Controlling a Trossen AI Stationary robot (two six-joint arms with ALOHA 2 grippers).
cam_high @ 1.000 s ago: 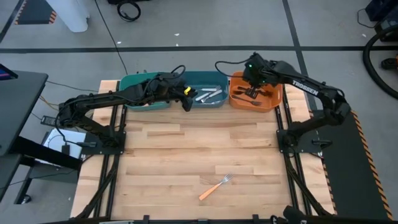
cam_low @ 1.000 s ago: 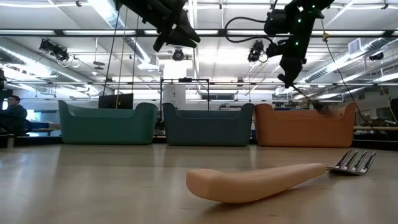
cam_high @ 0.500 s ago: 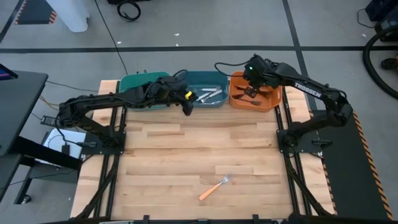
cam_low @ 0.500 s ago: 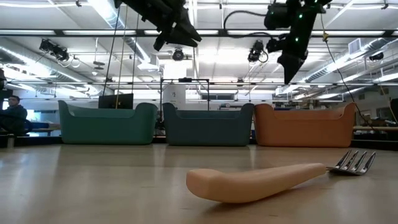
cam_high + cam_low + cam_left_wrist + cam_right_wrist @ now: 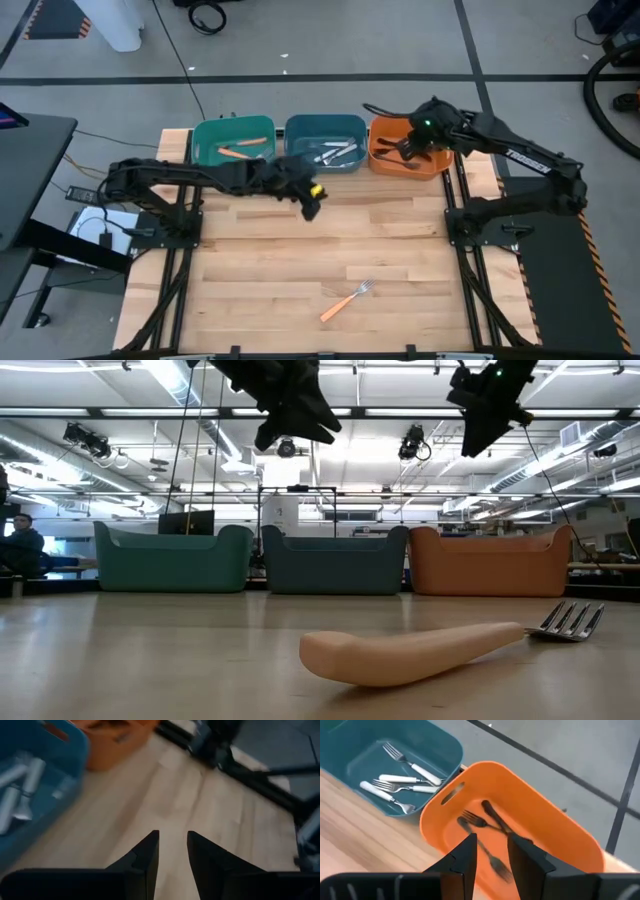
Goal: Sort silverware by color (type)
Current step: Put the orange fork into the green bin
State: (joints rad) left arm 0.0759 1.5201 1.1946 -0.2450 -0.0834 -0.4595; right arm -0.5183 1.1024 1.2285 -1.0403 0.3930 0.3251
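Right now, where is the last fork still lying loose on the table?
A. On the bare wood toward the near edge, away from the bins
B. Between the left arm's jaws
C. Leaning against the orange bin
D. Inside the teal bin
A: the orange-handled fork lies flat on the wooden table, alone and well apart from the row of bins; neither arm is near it.
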